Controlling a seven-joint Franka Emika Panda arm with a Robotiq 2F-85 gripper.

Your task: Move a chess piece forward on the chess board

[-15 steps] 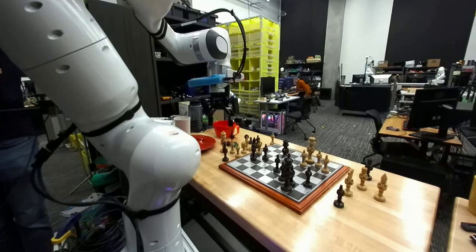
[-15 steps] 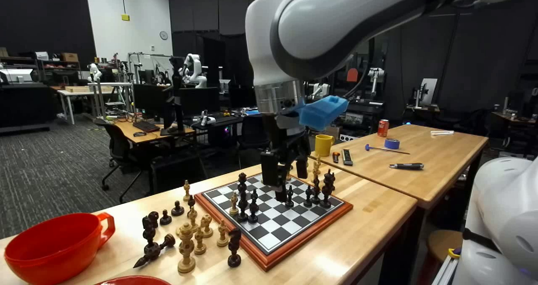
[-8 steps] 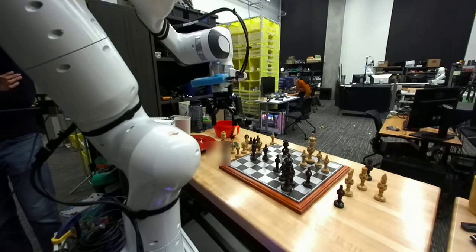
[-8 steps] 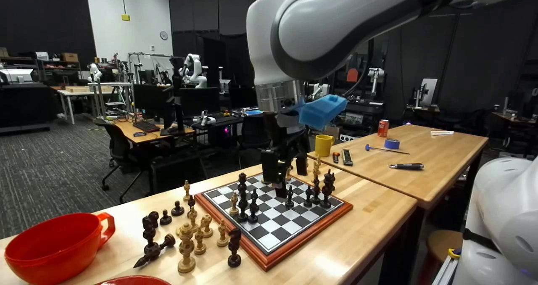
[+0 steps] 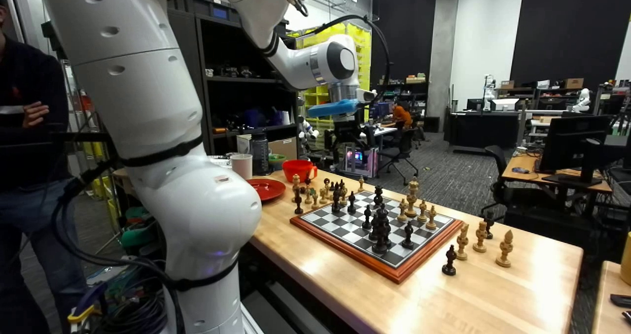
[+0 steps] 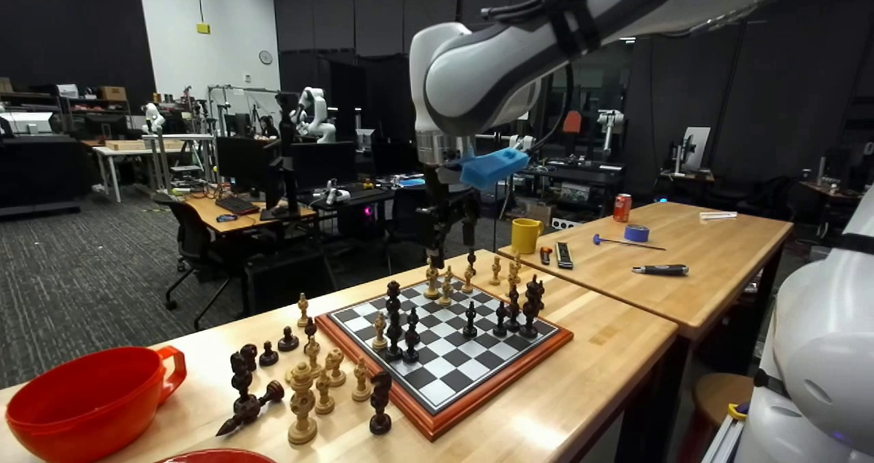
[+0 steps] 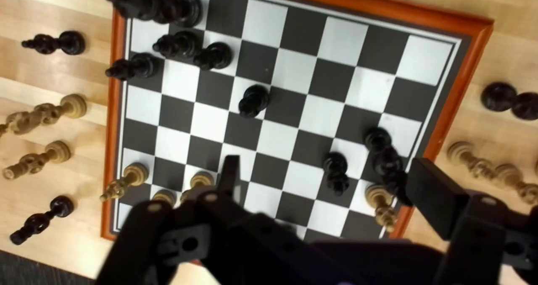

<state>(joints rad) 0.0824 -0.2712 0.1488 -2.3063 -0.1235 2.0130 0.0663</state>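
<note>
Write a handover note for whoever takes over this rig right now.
Gripper: open, raised clear of the pieces, holding nothing.
Chess board: flat on the wooden table; dark pieces and light pieces stand on it, with more on the table at two opposite sides.
Done: no piece gripped; whether a move was already made, the pictures cannot tell.
Left, as I judge it: lower to a piece, grip it, move it forward, release. Which piece is meant is not shown.
</note>
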